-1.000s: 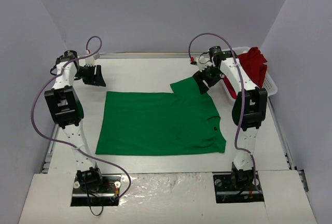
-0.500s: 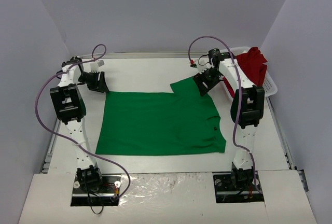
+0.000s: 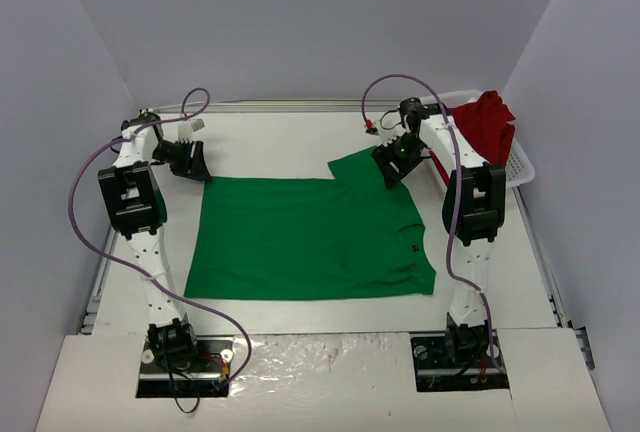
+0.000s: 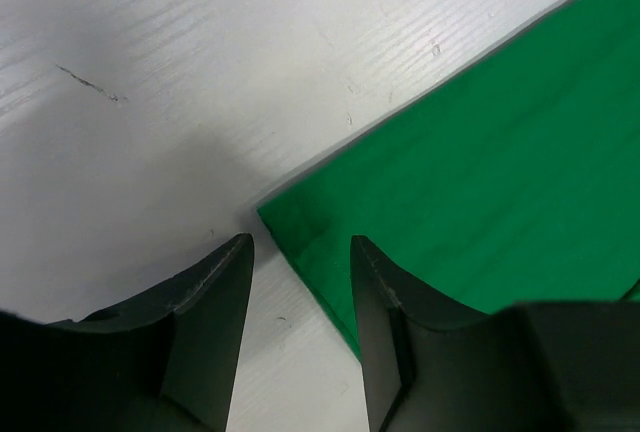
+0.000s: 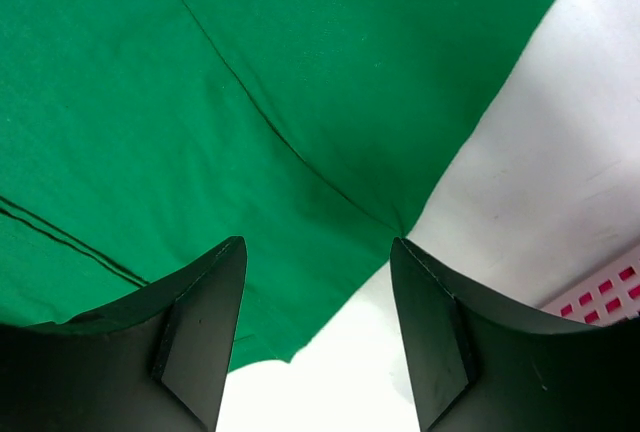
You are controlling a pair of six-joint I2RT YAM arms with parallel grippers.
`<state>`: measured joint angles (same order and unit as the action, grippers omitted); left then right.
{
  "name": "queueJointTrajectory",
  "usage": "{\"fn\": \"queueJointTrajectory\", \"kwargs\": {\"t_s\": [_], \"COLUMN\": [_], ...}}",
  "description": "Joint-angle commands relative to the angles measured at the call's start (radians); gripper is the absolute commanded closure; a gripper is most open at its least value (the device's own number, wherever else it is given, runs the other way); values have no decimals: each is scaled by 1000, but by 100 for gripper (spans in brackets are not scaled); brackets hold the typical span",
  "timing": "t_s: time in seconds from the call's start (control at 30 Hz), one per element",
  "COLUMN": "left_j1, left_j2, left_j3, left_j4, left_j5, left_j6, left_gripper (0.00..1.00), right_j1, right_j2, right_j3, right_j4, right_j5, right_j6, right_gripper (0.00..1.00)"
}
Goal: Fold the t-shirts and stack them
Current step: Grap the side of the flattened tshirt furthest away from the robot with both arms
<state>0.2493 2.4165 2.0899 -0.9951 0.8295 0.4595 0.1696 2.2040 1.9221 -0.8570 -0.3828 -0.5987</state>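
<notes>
Green t-shirt (image 3: 300,237) lies flat on bench (image 3: 290,137). Left hand (image 4: 300,292) spread over its far left corner. Right hand (image 5: 318,302) spread over the sleeve.

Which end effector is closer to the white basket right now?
Right. The right end effector hangs over the sleeve of the green shirt, just beside the basket. The left end effector is at the shirt's opposite far corner, with the whole shirt between.
</notes>
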Motion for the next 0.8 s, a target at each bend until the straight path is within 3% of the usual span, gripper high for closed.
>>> {"fn": "queueJointTrajectory", "kwargs": {"t_s": [0.0,0.27,0.5,0.7,0.77], "left_j1": [-16,-31,-45,-45,-50], "left_j2": [10,4,6,7,7], "left_j3": [-2,-44,-57,-76,-79], "left_j4": [-53,-42,-20,6,9], "left_j5": [-9,-21,-69,-90,-105], "left_j6": [60,73,61,48,44], "left_gripper": [59,60,71,83,96], "right_j1": [-5,-5,-7,-7,-7], "right_j2": [5,19,22,28,31], "right_j3": [6,8,8,3,3], "right_j4": [-54,-53,-54,-54,-54], "right_j5": [1,7,21,28,27], "right_j6": [-6,-4,-4,-4,-4], "right_gripper": [45,46,47,48,50]}}
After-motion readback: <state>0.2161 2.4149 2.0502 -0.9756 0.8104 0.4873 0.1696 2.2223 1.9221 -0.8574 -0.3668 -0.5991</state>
